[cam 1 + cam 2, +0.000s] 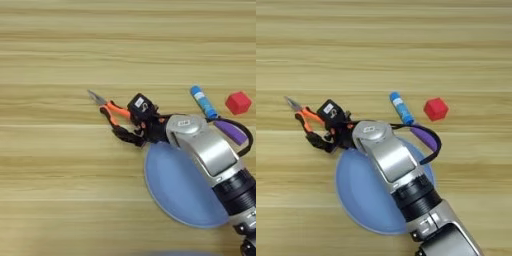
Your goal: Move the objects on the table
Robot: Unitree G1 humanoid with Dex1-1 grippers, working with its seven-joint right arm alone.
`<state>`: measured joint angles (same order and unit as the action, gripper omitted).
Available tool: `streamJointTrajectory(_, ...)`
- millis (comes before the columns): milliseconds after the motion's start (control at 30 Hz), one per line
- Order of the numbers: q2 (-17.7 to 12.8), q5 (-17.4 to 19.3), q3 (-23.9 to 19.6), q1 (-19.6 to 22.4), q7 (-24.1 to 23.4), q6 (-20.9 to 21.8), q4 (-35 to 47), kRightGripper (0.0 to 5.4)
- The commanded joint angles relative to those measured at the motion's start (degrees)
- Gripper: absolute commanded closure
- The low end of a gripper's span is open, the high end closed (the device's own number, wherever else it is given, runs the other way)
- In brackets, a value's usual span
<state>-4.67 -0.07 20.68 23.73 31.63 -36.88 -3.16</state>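
Orange-and-black-handled pliers (107, 106) lie left of centre with the metal nose pointing up-left. My right gripper (125, 122) is at their handle ends, with the handles running into it. Whether it holds them I cannot make out. The silver forearm (388, 155) crosses the light-blue plate (175, 192) from the lower right. A blue glue stick (203, 101) lies just beyond the arm, with a red cube (238, 103) to its right. The purple bar (423, 136) sits beside the plate's far-right rim, partly under a black cable loop.
The wood-grain table (60, 190) fills both views. The arm's black cable (435, 147) loops out to the right over the purple bar.
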Motion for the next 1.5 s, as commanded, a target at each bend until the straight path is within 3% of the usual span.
streamJointTrajectory(33, 0.9, 0.5, -5.2, 7.6, -3.7, 3.7, -1.6, 1.91)
streamJointTrajectory(433, -1.8, -1.5, -10.9, 13.5, -9.0, 8.3, -13.4, 1.91)
streamJointTrajectory(867, -3.3, -2.3, -11.9, 15.4, -9.3, 12.5, -22.9, 1.91)
streamJointTrajectory(1267, -3.4, -3.0, -11.8, 15.7, -8.4, 13.7, -25.5, 1.91)
streamJointTrajectory(1500, -3.5, -3.2, -11.7, 15.6, -7.9, 13.9, -25.6, 1.01)
